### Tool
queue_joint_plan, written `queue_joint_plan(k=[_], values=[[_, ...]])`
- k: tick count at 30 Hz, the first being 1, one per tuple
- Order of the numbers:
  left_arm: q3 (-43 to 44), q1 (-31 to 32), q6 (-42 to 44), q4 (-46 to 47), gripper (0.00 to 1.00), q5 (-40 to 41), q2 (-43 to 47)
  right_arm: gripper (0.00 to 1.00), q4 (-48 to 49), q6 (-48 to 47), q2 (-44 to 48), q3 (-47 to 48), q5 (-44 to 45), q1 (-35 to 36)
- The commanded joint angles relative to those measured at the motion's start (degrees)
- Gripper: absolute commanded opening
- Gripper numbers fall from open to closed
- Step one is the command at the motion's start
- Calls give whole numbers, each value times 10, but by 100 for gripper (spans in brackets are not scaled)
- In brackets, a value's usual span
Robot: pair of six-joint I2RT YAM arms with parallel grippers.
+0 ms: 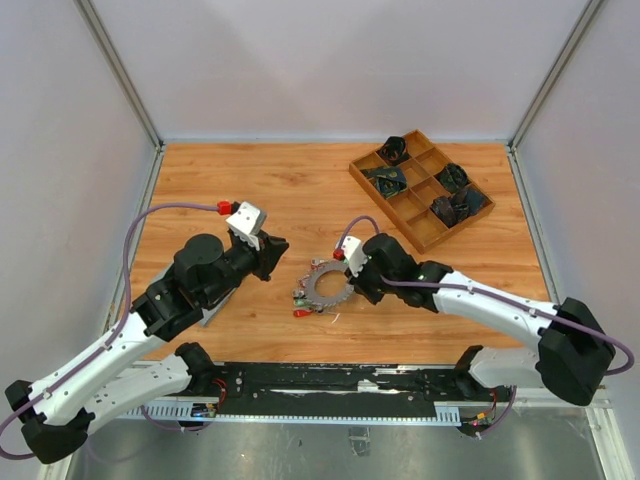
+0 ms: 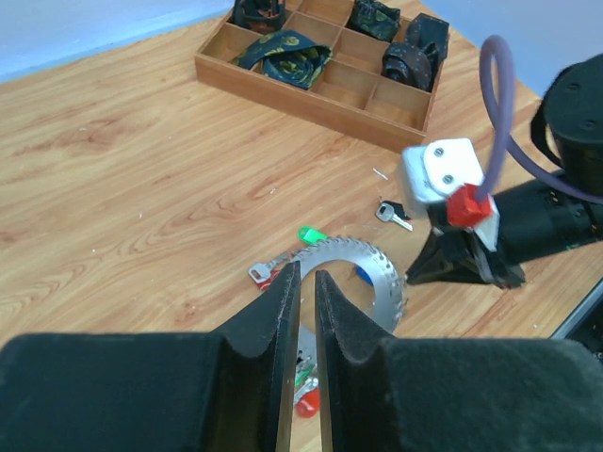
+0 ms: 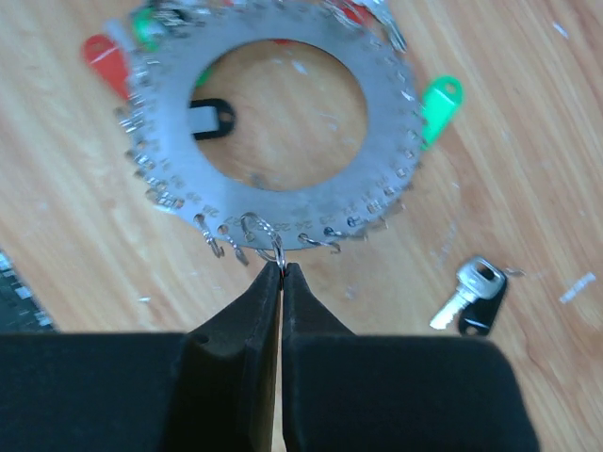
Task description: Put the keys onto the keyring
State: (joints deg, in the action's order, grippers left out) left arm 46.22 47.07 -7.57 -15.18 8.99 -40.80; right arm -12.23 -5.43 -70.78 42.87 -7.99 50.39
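Observation:
The keyring [image 1: 326, 287] is a flat silver toothed disc held up off the wooden table at one rim, with small hooks round its rim [image 3: 283, 202]. Keys hang from it by a green tag [image 3: 439, 104], a red tag [image 3: 104, 61] and a black tag [image 3: 209, 118]. One loose key with a black tag [image 3: 471, 297] lies beside it. My right gripper [image 3: 283, 266] is shut, its tips pinching a small wire loop at the keyring's near rim. My left gripper [image 2: 307, 271] hovers to the left of the keyring [image 2: 382, 268], its jaws a narrow slit apart with nothing between them.
A wooden compartment tray [image 1: 385, 209] with dark bundled items stands at the back right, also seen in the left wrist view [image 2: 311, 104]. Grey walls enclose the table on three sides. A black rail [image 1: 330, 385] runs along the near edge between the arm bases.

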Motion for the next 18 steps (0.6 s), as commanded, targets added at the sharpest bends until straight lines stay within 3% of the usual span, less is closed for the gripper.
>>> queue_joint_plan(k=[1,2,4,5,8,12,18], values=[[-1,3,-4,15,17,-7,-2,3,-42,5,-42,19,74,-49],[0,3,-5,14,17,-8,-2,3,-52,7,-65,39,80,-66],[1,3,-4,12,17,-8,-2,11,-57,21,-111,76,90,-100],[1,3,-6,12,17,-8,-3,20,-58,28,-134,94,92,-116],[1,3,-8,10,17,-13,-8,29,-64,51,-166,137,118,-129],[1,3,-10,5,18,-18,-18,35,-36,108,-95,97,102,-124],[-4,3,-6,18,20,-27,-38,33,-50,246,-13,1,83,-67]])
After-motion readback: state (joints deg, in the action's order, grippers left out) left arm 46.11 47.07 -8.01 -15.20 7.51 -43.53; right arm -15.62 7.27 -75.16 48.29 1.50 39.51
